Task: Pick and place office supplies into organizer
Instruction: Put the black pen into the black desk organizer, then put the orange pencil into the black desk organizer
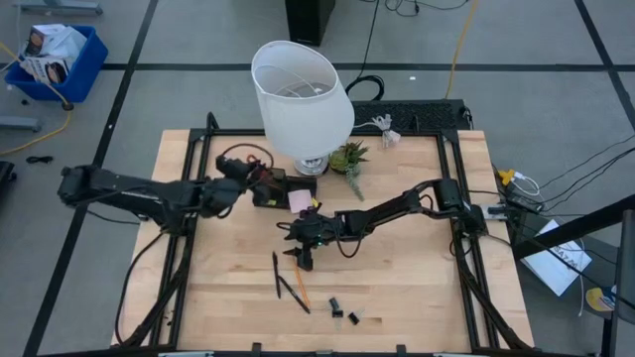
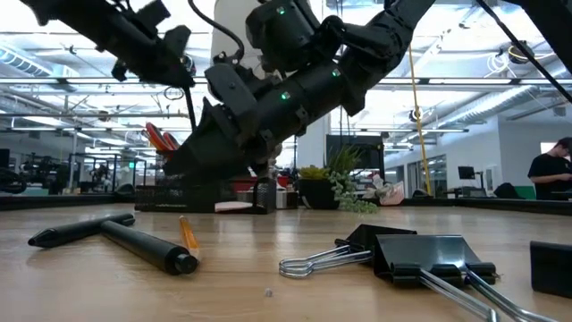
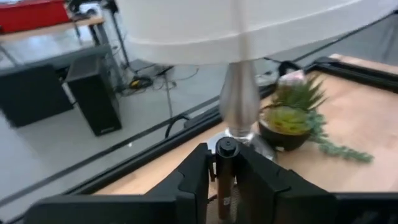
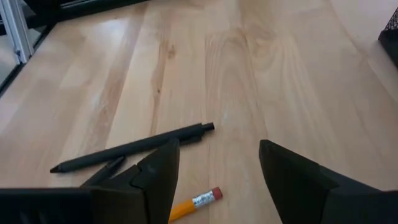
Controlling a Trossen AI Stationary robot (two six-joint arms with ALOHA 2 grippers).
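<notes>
Starting nearest you, the binder clips (image 1: 342, 310) lie by the table's near edge, and just beyond them the black pens (image 1: 283, 281) and an orange pencil (image 1: 301, 290) rest loose on the wood. Your right gripper (image 1: 302, 257) hangs low over that pencil with its fingers spread wide and nothing between them; in the right wrist view the pencil's eraser end (image 4: 198, 202) sits in the gap. Judging by this, you are about to collect the pencil: drop straight down, centre the shaft, then close.

Farther back, the pink sticky-note pad (image 1: 299, 200) lies in the organizer (image 1: 278, 185), at its front right. Your left gripper (image 1: 254, 178) is at the organizer's left side, fingers clenched on a dark upright pen (image 3: 224, 175) — a delivery in hand, it seems. Next it needs lining up over a compartment before you release.

Red scissor handles (image 2: 159, 138) show at the organizer from the low view. What else lies inside cannot be made out. Behind stand the lamp (image 1: 302, 99) and potted plant (image 1: 348, 159).
</notes>
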